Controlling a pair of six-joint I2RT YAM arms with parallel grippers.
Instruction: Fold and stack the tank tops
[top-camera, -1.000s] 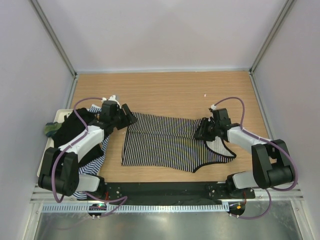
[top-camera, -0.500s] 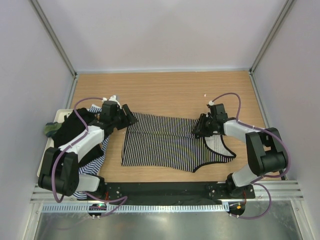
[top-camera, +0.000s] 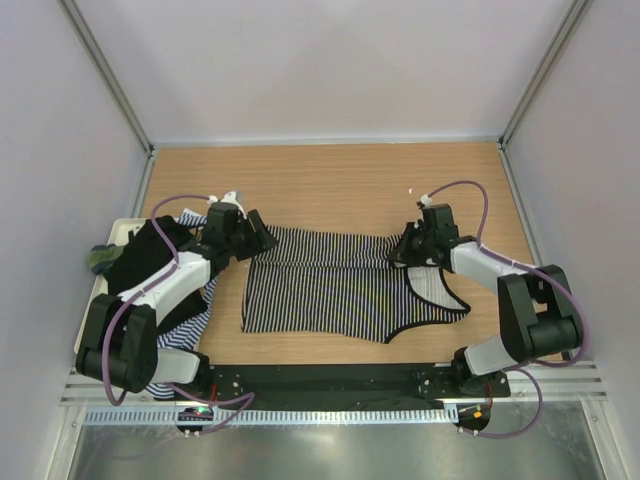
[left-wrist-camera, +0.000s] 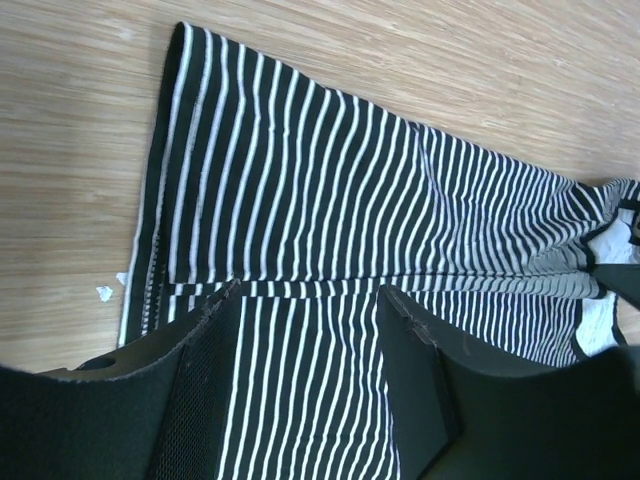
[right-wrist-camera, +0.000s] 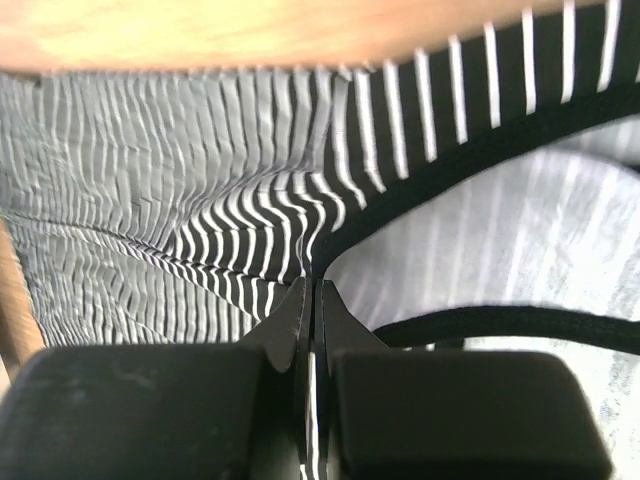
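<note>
The finely black-and-white striped tank top (top-camera: 330, 290) lies on the wooden table with its far side folded over, its straps to the right. My left gripper (top-camera: 262, 238) is open over the top's far left corner. In the left wrist view (left-wrist-camera: 310, 300) the striped cloth (left-wrist-camera: 330, 190) lies between the spread fingers. My right gripper (top-camera: 400, 254) is shut on the striped top at its far right, by the black-trimmed armhole. In the right wrist view (right-wrist-camera: 312, 292) the pads pinch a fold of striped cloth (right-wrist-camera: 250, 230). A plain black top (top-camera: 140, 255) lies heaped at the left.
A white tray (top-camera: 122, 232) at the left edge holds the heap: a green top (top-camera: 100, 260) and a blue-and-white striped top (top-camera: 192, 325) beside my left arm. Grey walls close in the table on three sides. A small white scrap (left-wrist-camera: 104, 293) lies on the wood.
My right gripper has shifted slightly toward the far side and closed on the striped top's edge, and its arm has swung. The left gripper has hardly moved.
</note>
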